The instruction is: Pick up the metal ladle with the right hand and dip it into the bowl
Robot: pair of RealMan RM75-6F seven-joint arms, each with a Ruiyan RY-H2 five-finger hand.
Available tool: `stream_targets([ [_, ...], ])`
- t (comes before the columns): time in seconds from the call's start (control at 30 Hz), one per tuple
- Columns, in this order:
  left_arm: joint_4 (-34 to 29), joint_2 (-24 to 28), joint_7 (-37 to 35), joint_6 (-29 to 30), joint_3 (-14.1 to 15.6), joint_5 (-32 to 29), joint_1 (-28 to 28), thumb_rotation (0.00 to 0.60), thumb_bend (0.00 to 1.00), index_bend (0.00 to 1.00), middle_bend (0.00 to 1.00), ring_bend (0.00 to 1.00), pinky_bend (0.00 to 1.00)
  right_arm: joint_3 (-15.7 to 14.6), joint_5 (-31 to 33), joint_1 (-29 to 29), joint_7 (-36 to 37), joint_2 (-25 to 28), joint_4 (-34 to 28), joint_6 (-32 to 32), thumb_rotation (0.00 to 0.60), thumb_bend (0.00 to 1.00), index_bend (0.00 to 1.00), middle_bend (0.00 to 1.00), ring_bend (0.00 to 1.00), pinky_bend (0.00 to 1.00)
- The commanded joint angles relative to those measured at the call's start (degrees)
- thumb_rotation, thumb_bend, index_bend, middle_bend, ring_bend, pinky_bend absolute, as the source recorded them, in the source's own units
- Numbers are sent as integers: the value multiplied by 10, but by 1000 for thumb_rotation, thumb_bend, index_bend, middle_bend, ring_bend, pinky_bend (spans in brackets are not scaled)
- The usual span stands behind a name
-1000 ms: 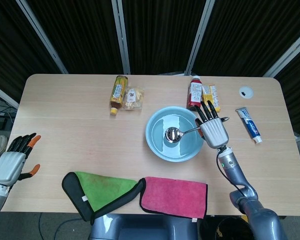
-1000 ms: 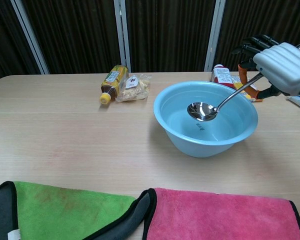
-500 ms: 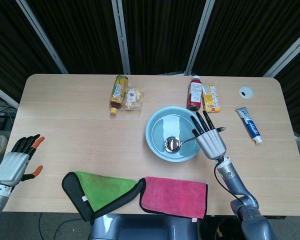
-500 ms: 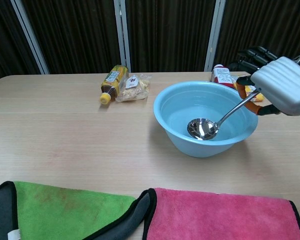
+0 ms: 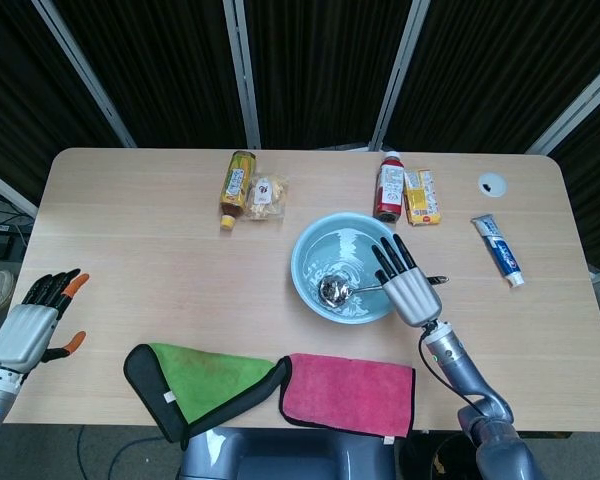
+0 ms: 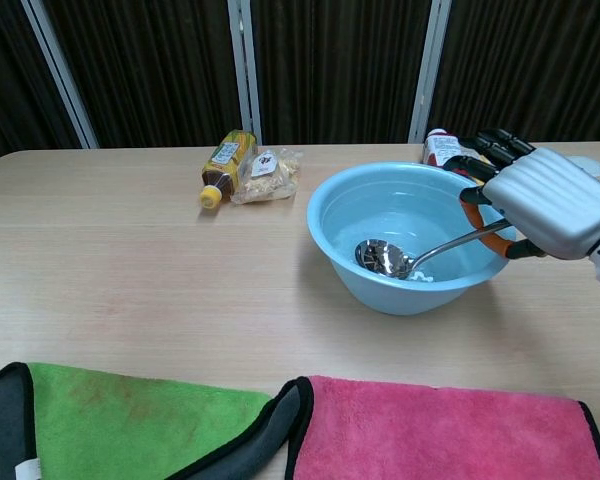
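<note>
On table: one bowl (image 5: 310,286), one ladle (image 5: 332,290).

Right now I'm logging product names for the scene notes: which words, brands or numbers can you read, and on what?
None can be read.
Amber bottle: pale label, print too small.
Snack packet: blurred.
Red bottle: white label, illegible.
Yellow box: print blurred.
Toothpaste tube: blue lettering, too small.
Cloth tags: blank or unreadable.
Bowl, ladle, right hand: no visible text.
</note>
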Motion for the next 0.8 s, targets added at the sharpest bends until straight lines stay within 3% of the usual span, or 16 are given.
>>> stream_targets([
  [0.03, 0, 1, -3, 1, 0, 1, 0, 600, 332, 0, 0, 0, 0, 0, 2, 0, 0, 0, 0, 1, 600, 370, 733, 153, 0, 0],
  [0.53, -2, 8, -20, 12, 4, 15, 3, 600, 334, 0, 0, 0, 0, -7, 7, -8, 6, -7, -9, 20, 600, 370, 733, 153, 0, 0],
  [0.8, -1, 13, -34, 22, 6, 24, 6, 600, 333, 0, 0, 0, 0, 13, 30, 8, 41, 8, -41, 4, 600, 370, 733, 153, 0, 0],
])
